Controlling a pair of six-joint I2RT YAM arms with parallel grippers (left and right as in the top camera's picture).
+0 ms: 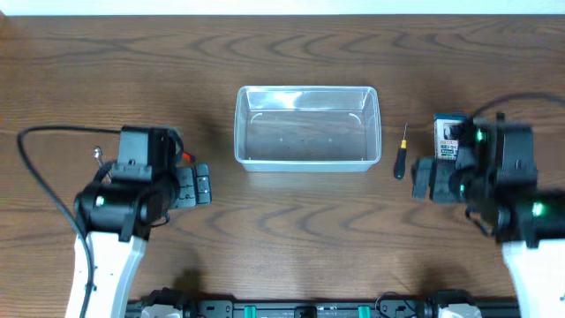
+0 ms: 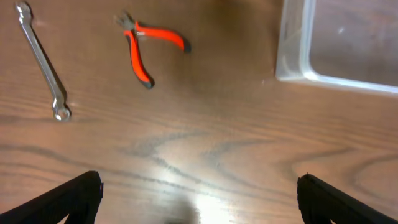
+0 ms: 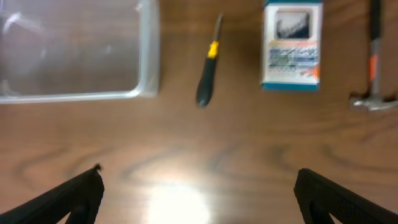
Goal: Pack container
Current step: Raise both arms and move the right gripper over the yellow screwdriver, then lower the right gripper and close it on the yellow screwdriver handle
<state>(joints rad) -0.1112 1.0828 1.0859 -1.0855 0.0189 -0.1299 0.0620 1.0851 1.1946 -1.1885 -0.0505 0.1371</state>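
The clear plastic container (image 1: 306, 164) stands empty at the table's middle. My left gripper (image 1: 202, 185) is open and empty, left of the container's front left corner (image 2: 297, 59). In the left wrist view the fingers (image 2: 199, 193) hang over bare wood, with orange-handled pliers (image 2: 149, 46) and a silver wrench (image 2: 42, 62) ahead. My right gripper (image 1: 422, 179) is open and empty, right of the container. In the right wrist view the fingers (image 3: 198, 186) are over bare wood, short of the container's corner (image 3: 147, 62), a black-and-yellow screwdriver (image 3: 208, 65), a blue-and-white box (image 3: 292, 46) and a hammer (image 3: 373, 59).
The screwdriver (image 1: 401, 152) lies between the container and the box (image 1: 448, 137). The pliers (image 1: 184, 157) are mostly hidden under the left arm. Black cables run from both arms. The table's far edge meets a white wall.
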